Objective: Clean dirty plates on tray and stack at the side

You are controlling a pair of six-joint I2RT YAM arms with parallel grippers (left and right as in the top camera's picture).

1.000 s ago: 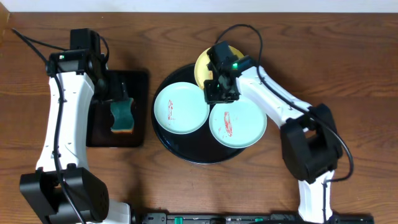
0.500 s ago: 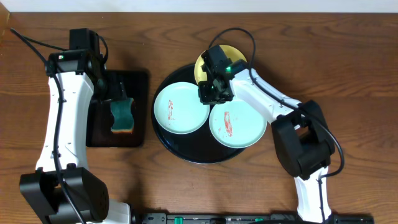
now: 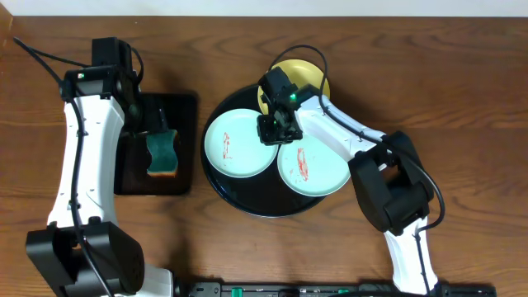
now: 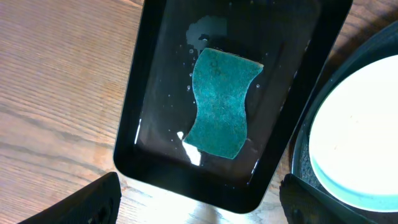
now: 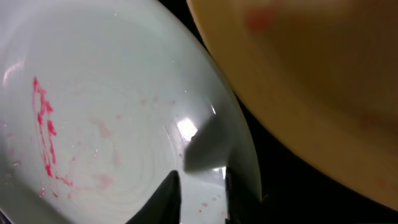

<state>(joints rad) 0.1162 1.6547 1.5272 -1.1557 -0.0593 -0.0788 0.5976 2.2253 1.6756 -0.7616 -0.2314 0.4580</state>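
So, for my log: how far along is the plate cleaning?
Nothing done: the left aqua plate and right aqua plate show red smears; the yellow plate sits at the round tray's edge; none stacked. In hand: right gripper at the left plate's rim; left gripper open above the sponge. Left: wiping and stacking.

overhead: top-down, far | left wrist: down, medium | right wrist: down, very close | shared: left aqua plate (image 3: 239,143)
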